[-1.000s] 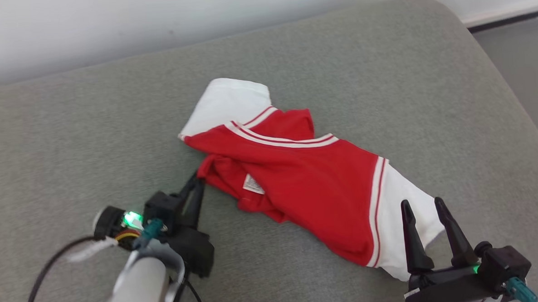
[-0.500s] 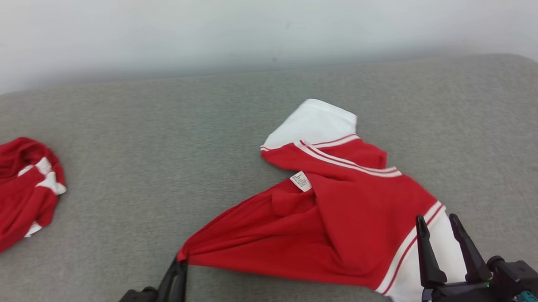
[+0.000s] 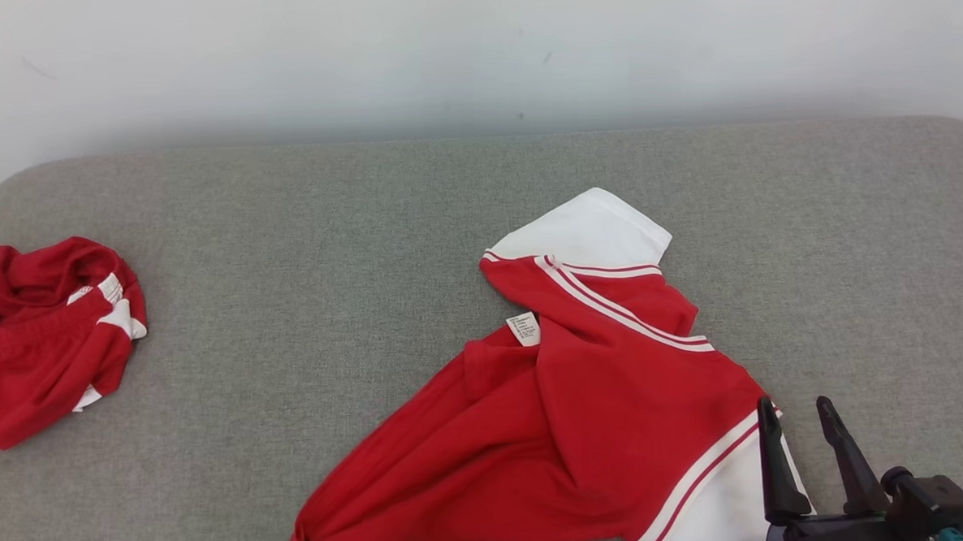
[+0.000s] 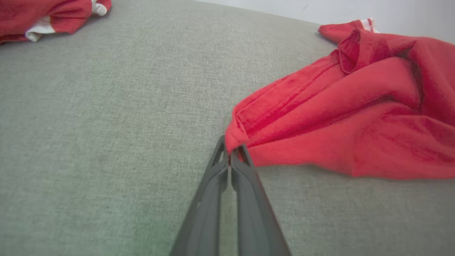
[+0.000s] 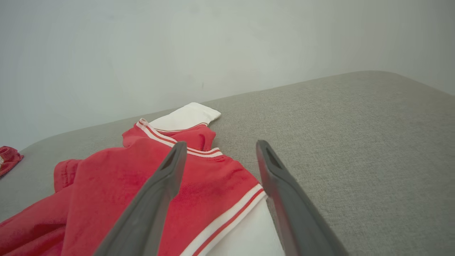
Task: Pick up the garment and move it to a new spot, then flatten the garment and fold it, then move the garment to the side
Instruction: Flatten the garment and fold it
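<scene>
Red garment [image 3: 586,428], corner pinched in my left gripper [image 4: 231,152]; right gripper [image 3: 795,407] spread wide over its white end

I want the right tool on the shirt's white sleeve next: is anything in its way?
Nothing visible. The right tool hangs open by the white sleeve of the shirt, with nothing between them. The left tool is shut on the shirt's red corner, and the other red garment lies far off to the left.
</scene>
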